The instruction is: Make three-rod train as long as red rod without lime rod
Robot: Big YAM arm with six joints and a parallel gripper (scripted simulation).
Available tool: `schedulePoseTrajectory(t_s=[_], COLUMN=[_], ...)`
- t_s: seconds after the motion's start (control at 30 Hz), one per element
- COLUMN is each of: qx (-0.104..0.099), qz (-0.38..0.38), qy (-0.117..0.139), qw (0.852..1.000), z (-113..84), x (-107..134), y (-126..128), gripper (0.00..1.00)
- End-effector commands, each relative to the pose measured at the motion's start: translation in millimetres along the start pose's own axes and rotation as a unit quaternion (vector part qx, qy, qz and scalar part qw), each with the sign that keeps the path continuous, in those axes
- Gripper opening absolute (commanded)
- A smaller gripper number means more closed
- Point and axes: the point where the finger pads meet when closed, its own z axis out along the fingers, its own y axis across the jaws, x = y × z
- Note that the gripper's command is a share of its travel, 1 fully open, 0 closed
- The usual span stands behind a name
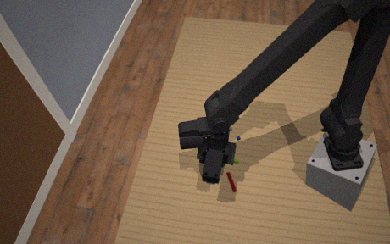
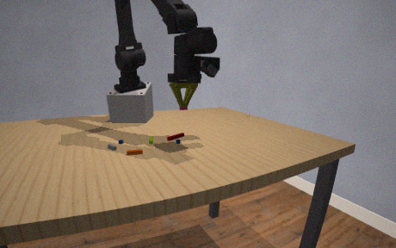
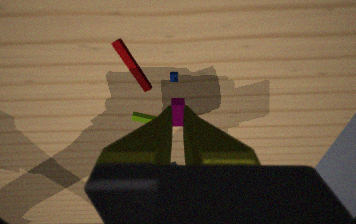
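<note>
My gripper [image 2: 183, 107] [image 3: 177, 112] is shut on the magenta rod [image 2: 183, 108] [image 3: 178, 118] and holds it above the table. The red rod [image 1: 231, 182] [image 2: 176, 136] [image 3: 131, 65] lies flat, with one blue rod [image 2: 178, 141] [image 3: 174, 76] near it. Another blue rod [image 1: 238, 138] [image 2: 120, 141] lies apart, near the grey rod [image 2: 112, 146]. The orange rod [image 2: 134, 151] lies in front of the lime rod [image 2: 151, 139] [image 1: 236, 161] [image 3: 142, 117] in the exterior view. In the top view the arm hides the fingertips, the magenta, grey and orange rods and one blue rod.
The arm's pale base block [image 1: 331, 169] [image 2: 129, 107] stands on the table [image 1: 169, 212] [image 2: 258, 159]. It does not show in the wrist view. Shadows of the arm fall across the rods.
</note>
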Motion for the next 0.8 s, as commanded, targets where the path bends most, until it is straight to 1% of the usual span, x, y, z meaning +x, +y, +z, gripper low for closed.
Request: schedulePoseTrajectory(t_s=[0.0, 0.1, 0.2, 0.33, 0.57, 0.63, 0.77], qx=[0.007, 0.007, 0.001, 0.000, -0.001, -0.001, -0.001], qz=[-0.007, -0.003, -0.004, -0.002, -0.002, -0.002, -0.002], qy=[-0.003, -0.003, -0.001, 0.000, 0.000, 0.000, 0.000], qw=[1.000, 1.000, 1.000, 1.000, 1.000, 1.000, 1.000], z=[-2.1, -1.3, 6.1, 14.7, 42.2, 42.2, 60.4], x=[-1, -1, 0, 3, 3, 3, 4], y=[-1, -1, 0, 0, 1, 1, 1], gripper=[0.04, 0.04, 0.04, 0.04, 0.04, 0.04, 0.04])
